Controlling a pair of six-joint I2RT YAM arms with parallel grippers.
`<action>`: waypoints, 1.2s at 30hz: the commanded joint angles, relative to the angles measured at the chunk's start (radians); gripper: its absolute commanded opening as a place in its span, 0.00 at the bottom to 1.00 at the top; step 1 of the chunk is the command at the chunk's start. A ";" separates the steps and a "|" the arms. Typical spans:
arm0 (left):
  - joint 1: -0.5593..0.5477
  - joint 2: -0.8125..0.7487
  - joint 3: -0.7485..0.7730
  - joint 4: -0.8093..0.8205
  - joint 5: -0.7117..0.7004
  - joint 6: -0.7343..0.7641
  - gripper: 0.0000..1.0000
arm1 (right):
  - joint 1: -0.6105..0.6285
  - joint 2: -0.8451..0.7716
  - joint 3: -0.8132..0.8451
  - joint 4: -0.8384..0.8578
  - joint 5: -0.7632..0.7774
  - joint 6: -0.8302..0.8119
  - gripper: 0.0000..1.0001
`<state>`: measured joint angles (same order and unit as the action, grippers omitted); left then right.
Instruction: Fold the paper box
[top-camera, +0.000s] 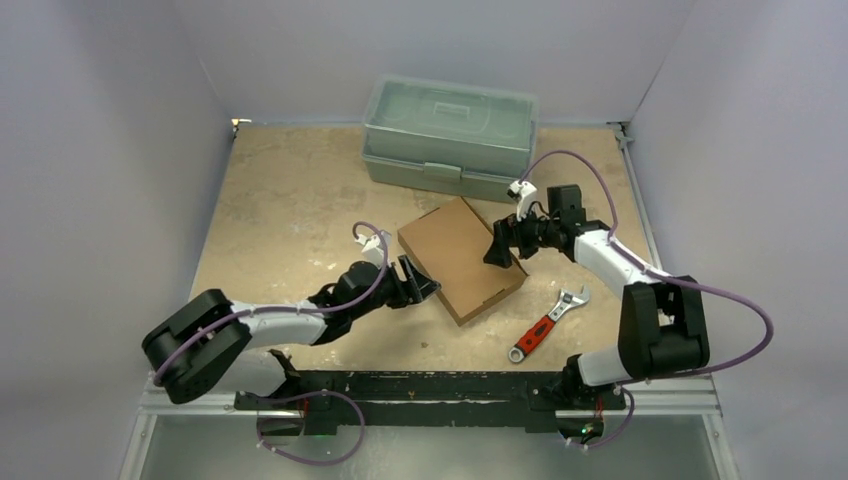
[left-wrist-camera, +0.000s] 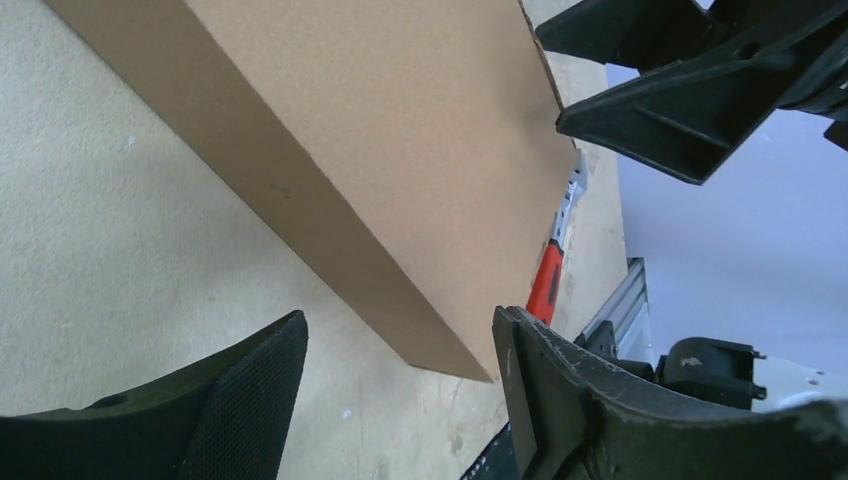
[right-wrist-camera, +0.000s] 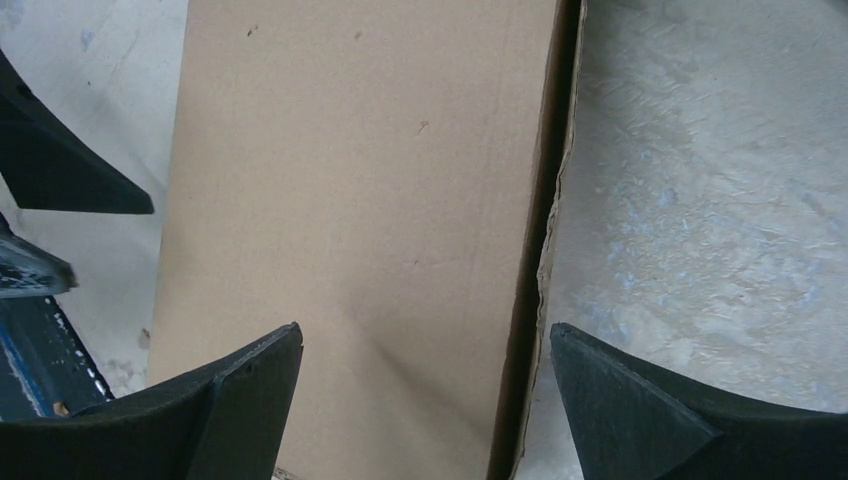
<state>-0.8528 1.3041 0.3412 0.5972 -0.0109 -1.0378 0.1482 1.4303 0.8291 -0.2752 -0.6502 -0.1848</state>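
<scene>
The paper box (top-camera: 458, 256) lies shut on the table as a shallow brown cardboard block, turned at an angle. My left gripper (top-camera: 424, 284) is low at its left side, open. In the left wrist view the box's near corner (left-wrist-camera: 440, 340) sits just ahead of that gripper (left-wrist-camera: 400, 375), close to the right finger (left-wrist-camera: 570, 400), with nothing between the pads. My right gripper (top-camera: 498, 254) hovers open over the box's right edge. The right wrist view shows the lid (right-wrist-camera: 350, 200) and that edge between the spread fingers of the gripper (right-wrist-camera: 425, 350).
A grey-green plastic toolbox (top-camera: 450, 135) stands at the back, just behind the box. A red-handled adjustable wrench (top-camera: 545, 325) lies to the box's right front, also seen past the box (left-wrist-camera: 548, 280). The right gripper's fingers (left-wrist-camera: 690, 100) show at the top right of the left wrist view.
</scene>
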 joint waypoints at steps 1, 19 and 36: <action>0.002 0.086 0.096 0.052 0.006 -0.005 0.66 | -0.003 0.040 0.024 0.018 -0.045 0.054 0.95; 0.006 0.351 0.241 0.119 0.112 -0.028 0.37 | 0.000 0.010 0.086 -0.059 -0.040 -0.011 0.48; 0.119 0.304 0.127 0.102 0.087 -0.053 0.45 | 0.431 -0.206 0.175 -0.318 0.019 -0.294 0.47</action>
<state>-0.7906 1.6791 0.5591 0.6033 0.0994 -1.0649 0.5056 1.2224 1.0264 -0.4213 -0.5732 -0.3725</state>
